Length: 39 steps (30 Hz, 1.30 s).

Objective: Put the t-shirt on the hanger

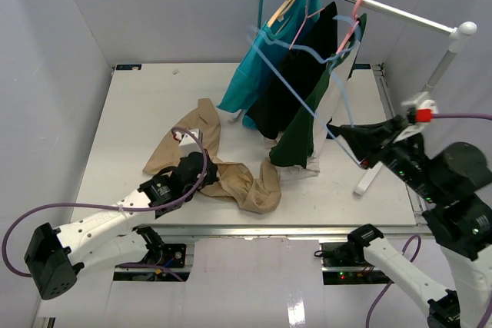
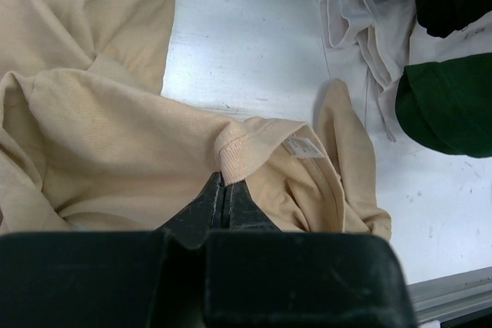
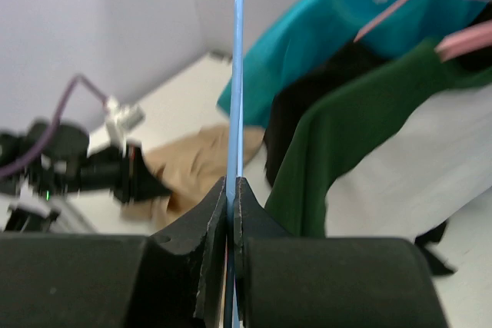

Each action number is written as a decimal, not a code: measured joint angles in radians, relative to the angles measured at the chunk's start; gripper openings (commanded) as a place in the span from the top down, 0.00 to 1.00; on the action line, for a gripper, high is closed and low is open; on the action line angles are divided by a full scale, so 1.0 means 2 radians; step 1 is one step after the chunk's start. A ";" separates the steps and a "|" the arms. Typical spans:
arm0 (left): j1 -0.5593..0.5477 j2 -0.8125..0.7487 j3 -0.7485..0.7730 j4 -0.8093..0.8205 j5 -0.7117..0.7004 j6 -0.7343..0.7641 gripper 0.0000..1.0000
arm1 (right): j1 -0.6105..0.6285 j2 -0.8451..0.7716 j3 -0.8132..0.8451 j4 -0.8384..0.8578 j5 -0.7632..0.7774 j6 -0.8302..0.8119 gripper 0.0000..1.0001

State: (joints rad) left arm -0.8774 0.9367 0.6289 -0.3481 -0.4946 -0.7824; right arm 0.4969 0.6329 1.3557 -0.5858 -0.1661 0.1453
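The tan t-shirt (image 1: 231,178) lies crumpled on the white table, left of centre. My left gripper (image 1: 201,167) is shut on its ribbed collar (image 2: 234,155); the neck label shows beside it in the left wrist view. The light-blue hanger (image 1: 304,97) is held up in the air in front of the rack, blurred. My right gripper (image 1: 338,130) is shut on its thin blue wire (image 3: 237,74), which runs straight up between the jaws. The t-shirt (image 3: 196,163) shows far below in the right wrist view.
A clothes rack (image 1: 384,5) at the back right holds a teal shirt (image 1: 257,67), a black garment (image 1: 296,74) and a dark green shirt (image 1: 304,132) on pink and wooden hangers. A white garment (image 2: 369,28) hangs low beside them. The rack's foot (image 1: 367,180) rests on the table.
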 measured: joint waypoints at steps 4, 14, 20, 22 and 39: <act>0.020 0.016 0.012 0.004 0.017 0.004 1.00 | -0.001 -0.017 -0.114 0.012 -0.072 0.006 0.92; 0.076 0.032 0.036 0.003 0.056 0.016 1.00 | -0.002 -0.079 -0.254 -0.008 -0.151 0.006 0.92; 0.095 0.032 0.071 -0.005 0.066 0.024 1.00 | -0.002 -0.102 -0.269 -0.009 -0.164 -0.005 0.92; 0.097 0.032 0.077 -0.005 0.069 0.029 1.00 | -0.002 -0.113 -0.278 -0.013 -0.167 -0.007 0.92; 0.098 0.030 0.098 -0.023 0.072 0.044 1.00 | -0.002 -0.133 -0.318 -0.020 -0.186 -0.003 0.92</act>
State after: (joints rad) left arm -0.6819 0.9962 0.8239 -0.3944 -0.3500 -0.6944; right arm 0.4927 0.3664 0.7207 -0.6258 -0.5390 0.1399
